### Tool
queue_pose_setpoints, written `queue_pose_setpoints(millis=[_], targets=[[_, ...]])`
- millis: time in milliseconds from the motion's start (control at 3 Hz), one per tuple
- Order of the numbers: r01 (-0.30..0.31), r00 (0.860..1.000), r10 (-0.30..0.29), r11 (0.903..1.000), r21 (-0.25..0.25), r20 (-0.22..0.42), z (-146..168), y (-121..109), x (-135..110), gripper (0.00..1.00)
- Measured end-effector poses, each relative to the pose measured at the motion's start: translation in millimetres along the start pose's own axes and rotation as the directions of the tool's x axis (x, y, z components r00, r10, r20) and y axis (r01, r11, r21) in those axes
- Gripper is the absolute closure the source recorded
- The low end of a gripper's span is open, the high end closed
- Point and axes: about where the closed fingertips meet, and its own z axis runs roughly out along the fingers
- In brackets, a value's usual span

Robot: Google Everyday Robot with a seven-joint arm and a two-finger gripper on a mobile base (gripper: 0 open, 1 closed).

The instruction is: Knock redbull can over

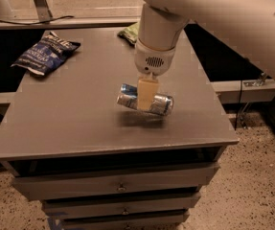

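The redbull can (160, 104) is a slim blue and silver can held on its side, just above the grey table top (79, 109), with its shadow right below it. My gripper (145, 96) hangs from the white arm at the table's middle right. Its pale fingers (146, 92) are shut around the middle of the can. The can's left end points toward the table's middle and its right end toward the right edge.
A dark blue snack bag (45, 52) lies at the table's back left corner. A green snack bag (130, 32) lies at the back edge, partly behind the arm. Drawers (120, 186) sit below the table top. The floor is speckled.
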Motion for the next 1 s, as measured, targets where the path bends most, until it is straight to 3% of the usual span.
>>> queue_pose_setpoints(millis=[333,667,1000], targets=[[-0.063,0.998,0.062,0.9919,0.110,0.012,-5.1,-7.6,7.1,1.00],[-0.090,0.996,0.086,0.9813,0.170,0.030,-9.6,-12.4,7.7,0.80],[-0.105,0.994,0.099,0.9746,0.198,0.042,-12.4,-11.6,8.7,0.57]])
